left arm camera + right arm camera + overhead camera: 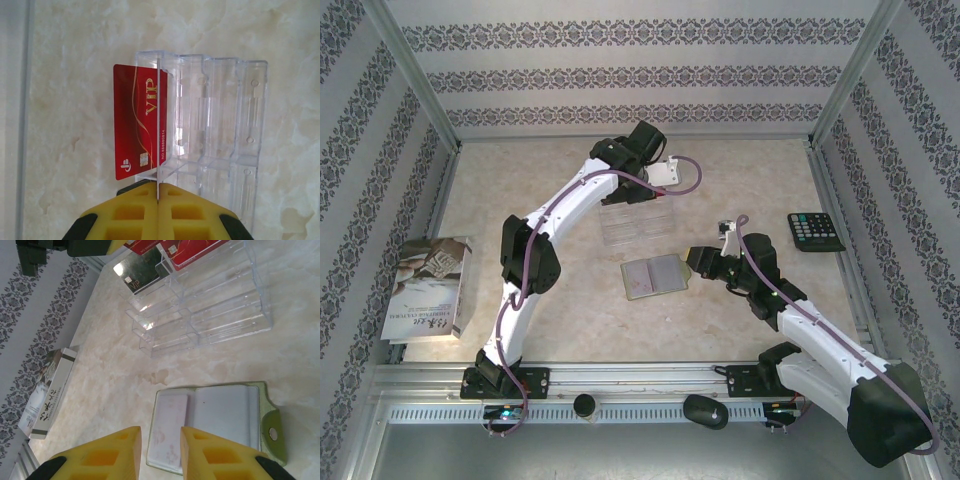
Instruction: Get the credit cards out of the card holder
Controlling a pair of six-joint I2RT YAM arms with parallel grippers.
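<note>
Left claw (157, 192), pressed together, is at the clear plastic rack (215, 115) far-centre on the desk (750, 180), where a red gold-lettered card (137, 120) and a black card (140, 272) already stand. Right claw (160, 450), partly spread and empty, hovers over the open olive-green card holder (215, 425) nearer; I cannot tell whether cards remain inside.

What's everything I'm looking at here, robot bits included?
card holder: one, olive green, pale grey inside, lying open mid-table
red cards: two, one with gold VIP lettering in the clear stand, one seen edge-on in the left gripper
black card: one, black, in the stand beside the red one
clear stand: one, see-through plastic, beyond the card holder
calculator: one, black, table's right edge
booklet: one, pale and printed, table's left edge
table: one, beige marble pattern
left gripper: one, yellow jaws shut on a red card
right gripper: one, yellow jaws open above the card holder
</note>
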